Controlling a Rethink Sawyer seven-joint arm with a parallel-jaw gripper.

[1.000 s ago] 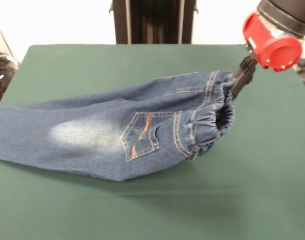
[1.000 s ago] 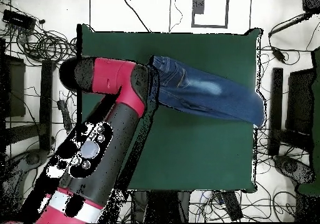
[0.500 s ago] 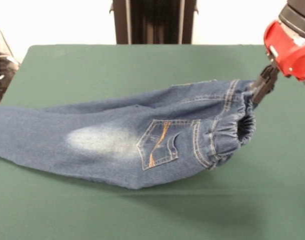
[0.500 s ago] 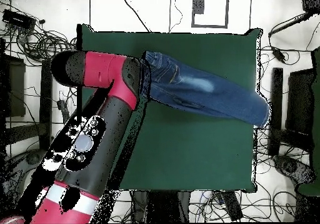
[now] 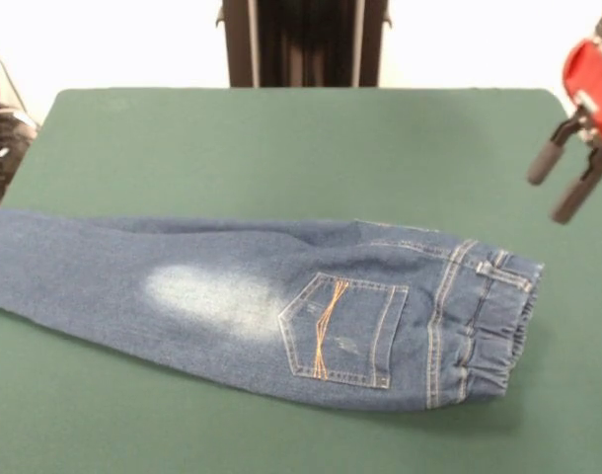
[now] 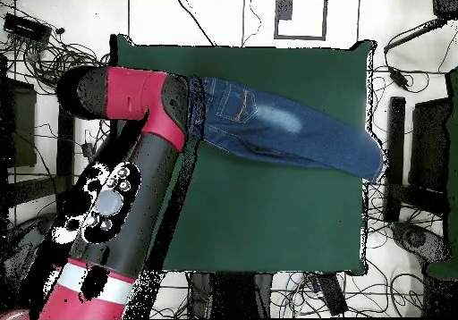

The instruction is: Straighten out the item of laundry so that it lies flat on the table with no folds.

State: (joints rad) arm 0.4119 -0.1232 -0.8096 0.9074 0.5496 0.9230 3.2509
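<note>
Jaws (image 5: 567,180): released, two black fingers (image 5: 544,162) spread apart, nothing between them; raised above the surface at the right edge of the front view, apart from the waistband.
Arm (image 6: 125,182): red and black, crossing the overhead view from bottom left, covering the waist end of the jeans there.
Jeans (image 5: 281,306): lying on the surface, legs stacked as one long strip, elastic waistband (image 5: 493,326) toward the jaws, leg ends running off the left edge of the front view.
Back pocket (image 5: 342,329): facing up, crossed orange lines.
Faded patch (image 5: 212,296): pale, beside the pocket.
Surface (image 5: 281,138): dark green cloth, much bare area beyond the jeans.
</note>
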